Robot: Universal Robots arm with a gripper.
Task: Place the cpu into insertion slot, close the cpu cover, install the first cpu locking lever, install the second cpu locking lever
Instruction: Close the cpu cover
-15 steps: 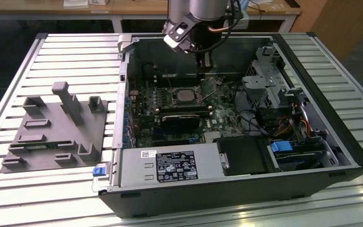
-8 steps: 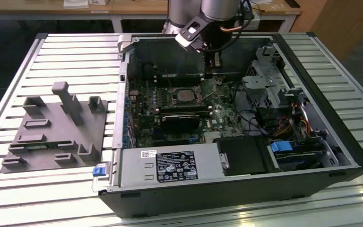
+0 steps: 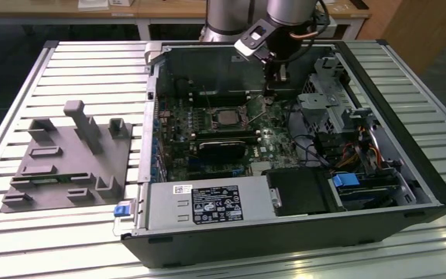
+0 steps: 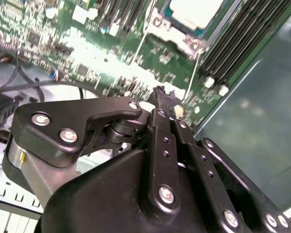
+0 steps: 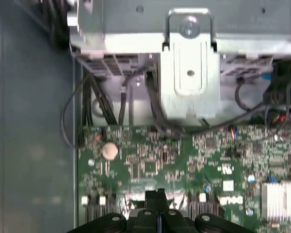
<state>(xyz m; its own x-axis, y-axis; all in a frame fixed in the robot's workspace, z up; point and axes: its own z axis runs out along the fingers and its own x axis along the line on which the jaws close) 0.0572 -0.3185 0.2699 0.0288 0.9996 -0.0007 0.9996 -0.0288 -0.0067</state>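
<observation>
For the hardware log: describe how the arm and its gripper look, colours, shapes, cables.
The arm is made of silver-grey cylindrical tubes, with a dark cable beside the wrist. The gripper is matte black: rounded linkage bars fastened with silver screws, narrowing to two slim fingers.

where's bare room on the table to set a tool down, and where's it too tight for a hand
Bare table slats lie beyond the grey fixture, before it at the near corner, and along the case on the exterior view's right. Crowded: inside the case, around the claw and the cables.
</observation>
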